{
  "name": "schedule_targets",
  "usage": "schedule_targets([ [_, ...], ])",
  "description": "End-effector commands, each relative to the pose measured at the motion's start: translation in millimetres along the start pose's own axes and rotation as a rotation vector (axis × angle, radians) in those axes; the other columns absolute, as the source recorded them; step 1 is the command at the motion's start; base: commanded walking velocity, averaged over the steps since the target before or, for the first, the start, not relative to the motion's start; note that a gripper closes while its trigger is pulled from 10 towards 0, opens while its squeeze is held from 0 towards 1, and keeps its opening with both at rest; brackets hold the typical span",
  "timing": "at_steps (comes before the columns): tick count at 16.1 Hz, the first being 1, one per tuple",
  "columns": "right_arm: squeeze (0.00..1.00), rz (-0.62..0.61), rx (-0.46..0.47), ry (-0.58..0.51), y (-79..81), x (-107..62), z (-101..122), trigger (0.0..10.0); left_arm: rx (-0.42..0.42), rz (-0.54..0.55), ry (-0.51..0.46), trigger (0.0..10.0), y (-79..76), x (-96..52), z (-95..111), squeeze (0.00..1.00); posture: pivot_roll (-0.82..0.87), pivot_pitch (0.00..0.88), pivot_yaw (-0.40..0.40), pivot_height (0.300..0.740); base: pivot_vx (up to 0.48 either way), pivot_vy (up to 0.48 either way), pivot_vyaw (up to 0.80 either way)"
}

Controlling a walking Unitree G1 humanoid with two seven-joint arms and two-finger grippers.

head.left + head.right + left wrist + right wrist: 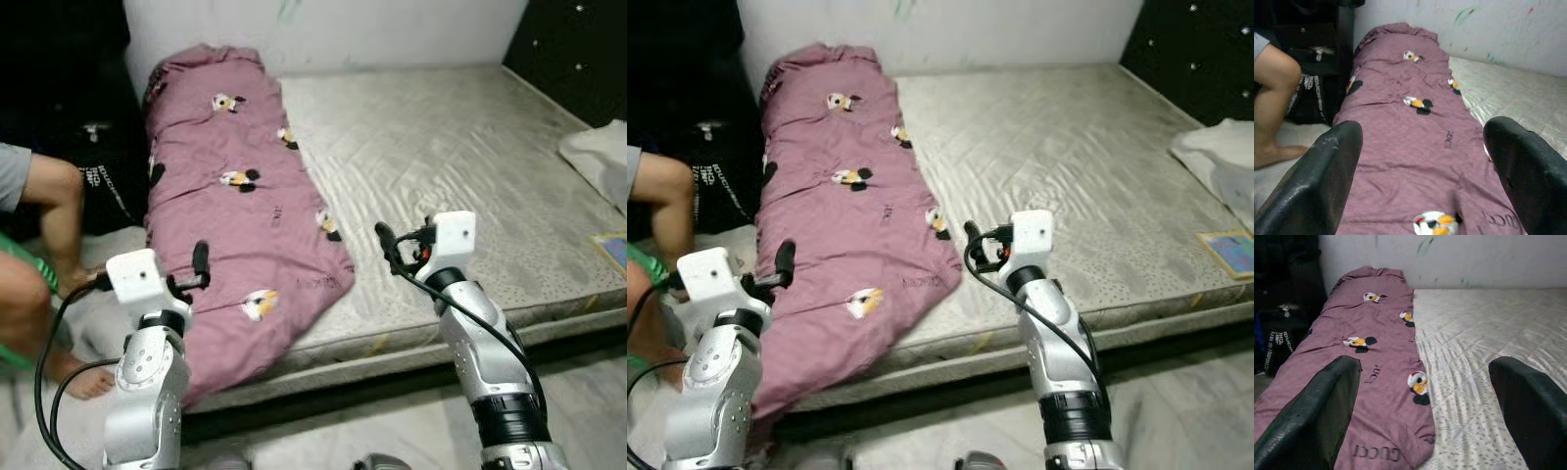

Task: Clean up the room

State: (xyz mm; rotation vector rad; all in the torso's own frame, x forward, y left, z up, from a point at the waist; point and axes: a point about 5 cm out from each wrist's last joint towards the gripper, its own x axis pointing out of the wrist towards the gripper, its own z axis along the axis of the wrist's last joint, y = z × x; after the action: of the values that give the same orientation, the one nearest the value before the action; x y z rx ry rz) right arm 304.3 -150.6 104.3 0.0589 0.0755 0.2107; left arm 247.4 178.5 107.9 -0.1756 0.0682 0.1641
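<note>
Folded purple blanket (240, 211) stretched lengthwise along the left side of the bare mattress (460, 166), long axis running from the wall at the far end toward the near edge, printed with small cartoon faces and dark lettering near the lower corner. Far end bunched against the white wall (392, 29); near end spilling over the mattress edge on the left and hanging toward the floor. Left gripper (191, 274) raised above the near left part of the blanket, forearm upright, fingers (1312, 181) pointing along the blanket's length and spread wide apart, holding nothing. Right gripper (392, 245) raised at about the same height just beside the blanket's near right corner, over bare mattress, forearm angled up and inward, fingers (1317, 416) likewise wide apart with nothing between them. Whether either gripper touches the fabric hard to judge from the head views; wrist views show clear space between fingers and cloth. A person's bare leg (59, 220) at the far left, mostly cut off by the frame edge, beside a dark bag (103, 176) with white lettering too small to read. White bundle (598, 157) and a colourful flat item (612, 250) at the right edge, both cropped.
</note>
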Motion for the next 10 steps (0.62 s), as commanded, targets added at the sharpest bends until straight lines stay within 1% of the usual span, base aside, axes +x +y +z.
schedule_targets([
  [1,0.0,0.031,0.003,-0.023,8.8,5.1,7.4,10.0,0.017,0.025,0.003,10.0,7.0,-2.0,0.7,0.0,-0.01,0.01,-0.038,0.74,0.0,0.454,0.0],
  [2,0.0,0.031,0.001,-0.022,8.8,5.2,7.2,10.0,0.012,0.021,0.003,10.0,6.1,-2.2,0.8,0.0,-0.01,0.012,-0.038,0.74,0.0,0.262,0.0],
  [5,0.0,0.031,0.0,-0.019,8.7,4.4,6.5,10.0,0.016,-0.012,-0.015,10.0,2.3,-2.5,3.3,0.0,-0.02,0.013,-0.036,0.74,0.0,0.0,0.0],
  [6,0.0,0.032,-0.003,-0.017,8.8,4.0,5.6,10.0,0.001,-0.051,-0.018,10.0,-1.2,-3.3,4.1,0.0,-0.02,0.013,-0.036,0.74,0.0,0.0,0.0],
  [8,0.0,0.03,-0.01,-0.017,8.1,4.0,5.8,10.0,-0.01,-0.072,-0.023,10.0,-2.5,-3.8,5.4,0.0,-0.02,0.014,-0.034,0.74,0.0,0.0,0.0],
  [10,0.0,0.032,-0.014,-0.015,7.9,4.3,5.6,10.0,-0.016,-0.081,-0.026,10.0,-2.7,-4.3,6.1,0.0,-0.02,0.014,-0.037,0.74,0.283,0.0,0.0],
])
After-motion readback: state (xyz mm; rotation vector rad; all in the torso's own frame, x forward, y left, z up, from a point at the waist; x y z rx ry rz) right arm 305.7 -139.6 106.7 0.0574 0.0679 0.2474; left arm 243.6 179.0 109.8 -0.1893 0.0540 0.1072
